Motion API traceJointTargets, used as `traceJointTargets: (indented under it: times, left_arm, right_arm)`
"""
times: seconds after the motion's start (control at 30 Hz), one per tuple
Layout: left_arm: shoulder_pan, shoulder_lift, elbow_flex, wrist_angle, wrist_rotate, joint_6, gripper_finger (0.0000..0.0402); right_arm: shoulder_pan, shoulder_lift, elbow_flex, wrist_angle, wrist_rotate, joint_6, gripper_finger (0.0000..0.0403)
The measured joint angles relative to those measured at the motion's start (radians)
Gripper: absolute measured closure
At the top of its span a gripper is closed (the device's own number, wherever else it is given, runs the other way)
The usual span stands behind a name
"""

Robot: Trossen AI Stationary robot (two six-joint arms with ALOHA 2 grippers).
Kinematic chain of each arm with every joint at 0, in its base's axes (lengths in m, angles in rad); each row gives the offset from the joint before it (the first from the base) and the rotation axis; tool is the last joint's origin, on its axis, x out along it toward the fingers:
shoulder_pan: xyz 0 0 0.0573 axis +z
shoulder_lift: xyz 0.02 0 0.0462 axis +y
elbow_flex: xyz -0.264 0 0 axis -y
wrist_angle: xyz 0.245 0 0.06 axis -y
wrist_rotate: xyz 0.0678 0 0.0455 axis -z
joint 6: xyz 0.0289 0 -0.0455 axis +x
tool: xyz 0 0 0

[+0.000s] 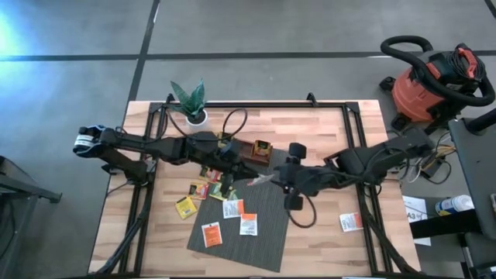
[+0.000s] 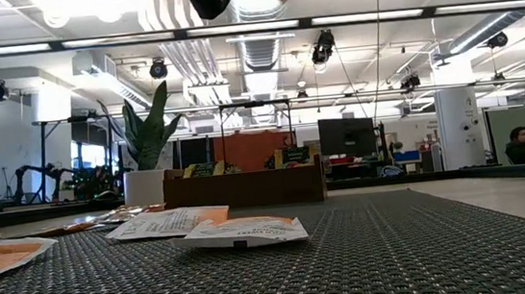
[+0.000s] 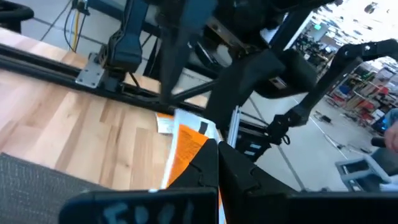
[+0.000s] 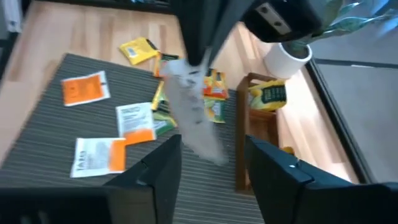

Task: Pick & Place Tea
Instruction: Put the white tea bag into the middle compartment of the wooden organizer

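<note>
Left gripper (image 3: 214, 165): fingers pinched together over the mat's (image 1: 267, 225) 12 o'clock edge, clock read on the high view. A white-and-orange sachet (image 3: 186, 140) sticks out from the fingertips and hangs free of the mat.

Right gripper (image 4: 211, 146): fingers spread, nothing between them. It stands at the sachet's 3 o'clock, just beside it and apparently clear of it, though contact cannot be ruled out.

Loose sachets (image 1: 249, 225): three white-and-orange ones lie flat on the mat. A yellow and green cluster sits at the mat's 10 o'clock corner, partly on the table (image 1: 325, 139). One stray sachet (image 1: 351, 222) lies on bare wood at 3 o'clock, well apart from the rest.

Tray (image 1: 260, 151): brown wood, at 12 o'clock beyond the mat, with yellow packets in it.

Plant (image 1: 190, 101): white pot, at the table's 11 o'clock corner.

Handling, judged: a sachet is very light, thin and limp. It will flutter or swing when carried, and flat on the woven mat it offers little to grab. Best hold is a firm pinch on one edge or corner, well in from the rim so it cannot slip out. Crushing is little risk; dropping is the likelier fault.
</note>
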Motion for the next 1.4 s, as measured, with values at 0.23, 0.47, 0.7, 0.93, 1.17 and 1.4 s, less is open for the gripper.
traceJointTargets:
  times: [0.23,0.47,0.7,0.93,1.17,1.4]
  left_arm:
    - [0.002,-0.023,-0.066,0.002,0.007,-0.013,0.0402]
    - [0.020,-0.034,-0.071,0.017,0.008,0.015,0.0402]
    - [0.042,-0.035,-0.074,0.019,0.019,0.025,0.0402]
    - [0.044,-0.035,-0.108,0.032,0.021,0.021,0.0402]
    - [0.048,-0.035,-0.116,0.052,0.021,0.030,0.0402]
    - [0.059,-0.035,-0.116,0.050,-0.025,0.045,0.0401]
  right_arm:
    - [-0.056,0.022,0.024,0.003,-0.055,-0.047,0.0218]
    - [-0.105,0.059,0.024,0.020,-0.139,-0.069,0.0230]
    - [-0.141,0.078,0.024,0.054,-0.236,-0.086,0.0244]
    - [-0.172,0.078,0.024,0.063,-0.265,-0.084,0.0299]
    - [-0.181,0.096,0.024,0.064,-0.310,-0.083,0.0362]
    - [-0.186,0.108,0.024,0.059,-0.310,-0.079,0.0393]
